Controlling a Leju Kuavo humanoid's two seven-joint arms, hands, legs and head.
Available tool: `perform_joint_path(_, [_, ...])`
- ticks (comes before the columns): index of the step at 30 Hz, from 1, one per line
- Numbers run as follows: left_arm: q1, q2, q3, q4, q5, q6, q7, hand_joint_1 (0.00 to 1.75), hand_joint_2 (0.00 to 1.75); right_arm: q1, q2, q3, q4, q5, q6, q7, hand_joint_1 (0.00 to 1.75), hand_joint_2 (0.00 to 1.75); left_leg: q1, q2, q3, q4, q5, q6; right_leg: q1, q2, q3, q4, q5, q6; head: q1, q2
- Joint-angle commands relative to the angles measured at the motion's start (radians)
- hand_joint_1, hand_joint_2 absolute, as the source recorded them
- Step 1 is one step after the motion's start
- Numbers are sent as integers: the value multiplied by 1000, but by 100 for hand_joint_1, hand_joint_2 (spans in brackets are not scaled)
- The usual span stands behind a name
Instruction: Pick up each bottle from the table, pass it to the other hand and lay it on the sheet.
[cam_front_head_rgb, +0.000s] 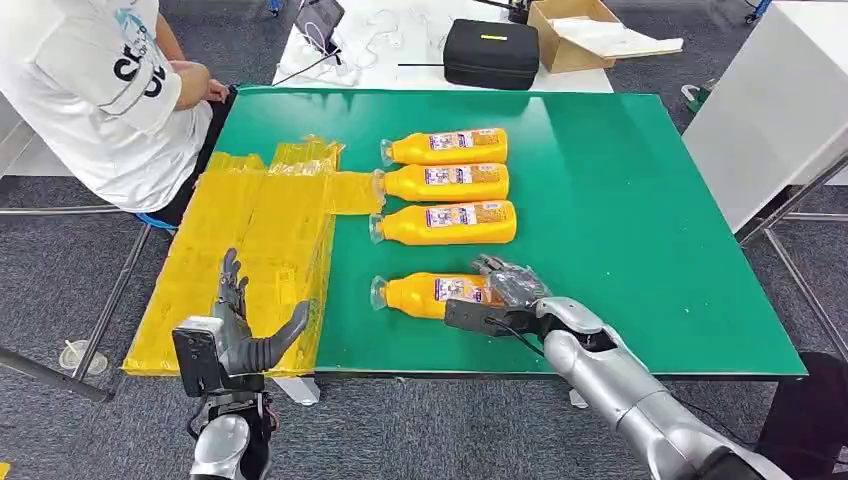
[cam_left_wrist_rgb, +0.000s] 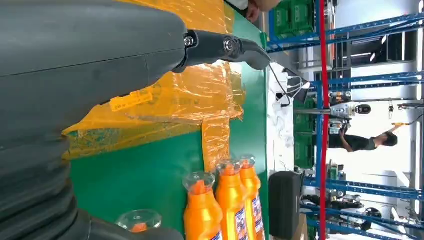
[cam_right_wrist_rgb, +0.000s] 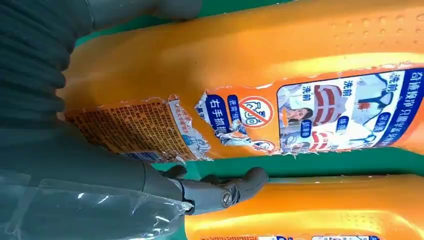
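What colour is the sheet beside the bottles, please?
Translucent yellow sheet; clearest in the head view.

Four orange bottles, clear caps and torn blue-white labels, all lying flat with caps pointing 9 o'clock. Three (cam_front_head_rgb: 447, 148) (cam_front_head_rgb: 445, 183) (cam_front_head_rgb: 446, 224) are stacked in a tight column just off the crinkly yellow sheet (cam_front_head_rgb: 235, 265). The fourth bottle (cam_front_head_rgb: 425, 294) lies apart at 6 o'clock of them.

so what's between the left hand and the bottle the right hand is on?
Head view: the yellow sheet's near edge, then bare green table, lie between the left hand and the nearest bottle under the right hand.
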Motion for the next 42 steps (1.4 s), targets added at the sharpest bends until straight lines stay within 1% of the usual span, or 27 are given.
perform_joint_path(1, [-22,11,0,52,3,-5,8,0,175,29,24,-22,60,-20,3,-18,175,175,0,0,4,-2,0,1,0,-2,4,-2,-1,-1,0,0])
perform_joint_path(3, [-22,11,0,52,3,-5,8,0,175,29,24,-22,60,-20,3,-18,175,175,0,0,4,-2,0,1,0,-2,5,-2,-1,-1,0,0])
perform_joint_path(5, [-24,12,-2,54,5,-7,8,0,175,47,20,-58,30,-66,3,-49,175,175,0,0,6,-2,-1,1,0,-2,6,-2,-1,-2,0,0])
perform_joint_path(9, [-7,12,4,29,11,-5,7,0,175,118,37,-176,-98,-105,-64,-57,175,175,0,-1,4,-2,-1,1,1,-3,5,-2,-1,-2,0,0])
perform_joint_path(11, [0,13,5,21,12,-5,7,0,175,120,29,-203,-137,-106,-75,-47,175,175,0,-1,5,-2,-1,1,0,-2,5,-1,-2,-2,0,0])
perform_joint_path(13, [4,14,10,19,12,-7,7,0,175,116,18,-246,-170,-126,-74,-50,175,175,0,0,1,0,-1,1,0,0,1,0,-1,-1,0,0])
perform_joint_path(15, [10,13,15,15,13,-8,7,0,175,146,46,-317,-218,-153,-108,-101,175,175,-1,2,3,0,-2,1,0,0,3,1,-2,-2,0,0])
perform_joint_path(16, [13,12,16,10,13,-9,7,0,175,162,61,-334,-243,-146,-125,-113,175,175,-1,1,-1,0,-1,0,-1,0,-1,0,-1,-1,0,0])
perform_joint_path(17, [16,13,15,8,13,-9,7,0,175,169,64,-335,-256,-140,-127,-110,175,175,-1,1,2,-1,-2,1,0,0,2,0,-2,-2,0,0])
perform_joint_path(18, [16,12,15,8,13,-9,7,0,175,171,66,-334,-258,-138,-128,-108,175,175,-1,1,0,0,-1,1,0,-1,1,0,-1,-1,0,0])
perform_joint_path(19, [19,11,16,4,13,-9,7,0,175,194,92,-367,-284,-139,-174,-136,175,175,-1,0,-1,0,-1,0,0,0,-1,0,0,-1,0,0])
perform_joint_path(20, [21,9,17,-1,13,-8,6,0,175,218,118,-394,-321,-137,-226,-184,175,175,-1,1,1,-1,-2,1,0,0,1,0,-1,-2,0,0])
perform_joint_path(21, [24,9,16,-5,14,-8,4,0,175,242,156,-433,-357,-155,-280,-251,175,175,0,2,1,-1,-2,0,0,0,1,0,-1,-2,0,0])
perform_joint_path(22, [30,1,20,-22,32,2,-8,0,175,284,219,-482,-449,-128,-404,-339,175,175,0,1,0,-1,-1,0,0,-1,0,0,-1,-1,0,0])
perform_joint_path(23, [31,1,11,-35,37,1,-10,0,175,308,257,-505,-505,-128,-469,-391,175,175,0,1,2,-1,-2,0,0,-1,2,0,-2,-2,0,0])
perform_joint_path(25, [27,8,-13,-55,82,-37,8,0,175,345,301,-530,-586,-125,-565,-440,175,175,-1,1,-2,0,-2,0,0,1,-2,1,-1,-2,0,0])
perform_joint_path(26, [22,13,-28,-62,85,-46,11,0,175,355,312,-543,-601,-97,-625,-473,175,175,-1,3,0,0,-3,0,0,2,-1,2,-3,-3,0,0])
perform_joint_path(27, [14,17,-40,-67,91,-56,17,0,175,360,320,-552,-602,-89,-651,-482,175,175,0,0,-2,0,-2,0,0,-1,-2,1,-2,-2,0,0])
perform_joint_path(29, [-9,40,-76,-77,130,-118,40,0,175,372,338,-571,-571,-69,-692,-514,175,175,0,-1,0,0,-2,0,1,-3,0,1,-3,-2,-1,0])
perform_joint_path(30, [-12,41,-77,-82,133,-120,44,0,175,375,341,-575,-557,-74,-700,-524,175,175,1,-3,-1,0,-1,0,2,-5,-1,0,-3,-2,0,0])
perform_joint_path(31, [-17,49,-89,-87,161,-162,60,0,175,374,351,-581,-530,-102,-693,-541,175,175,0,-3,-2,-1,-1,0,1,-4,-1,0,-2,-2,0,0])
perform_joint_path(33, [-24,57,-101,-96,167,-182,64,0,175,373,359,-576,-480,-98,-690,-561,175,175,0,-1,2,-2,-2,1,1,-3,3,-1,-3,-2,0,0])
perform_joint_path(34, [-28,62,-109,-96,166,-191,65,0,175,371,361,-571,-456,-96,-685,-564,175,175,0,0,-2,-1,-1,0,1,-1,-1,0,-1,-1,0,0])
perform_joint_path(38, [-72,80,-162,-82,210,-320,103,0,175,349,421,-515,-258,-68,-675,-641,175,175,0,2,2,-3,-1,0,0,-1,2,-2,-1,-3,0,0])
perform_joint_path(40, [-88,79,-184,-65,236,-369,114,0,175,328,455,-473,-150,-63,-678,-672,175,175,0,1,0,-2,0,0,0,0,0,-2,0,-2,0,0])
perform_joint_path(41, [-93,79,-192,-57,244,-382,114,0,175,317,462,-446,-104,-39,-702,-687,175,175,0,3,3,-3,-1,0,0,1,2,-2,-1,-3,0,0])
perform_joint_path(42, [-96,80,-199,-52,243,-386,115,0,175,312,478,-438,-77,-56,-699,-697,175,175,1,4,2,-3,-1,0,1,2,2,-2,0,-3,0,0])
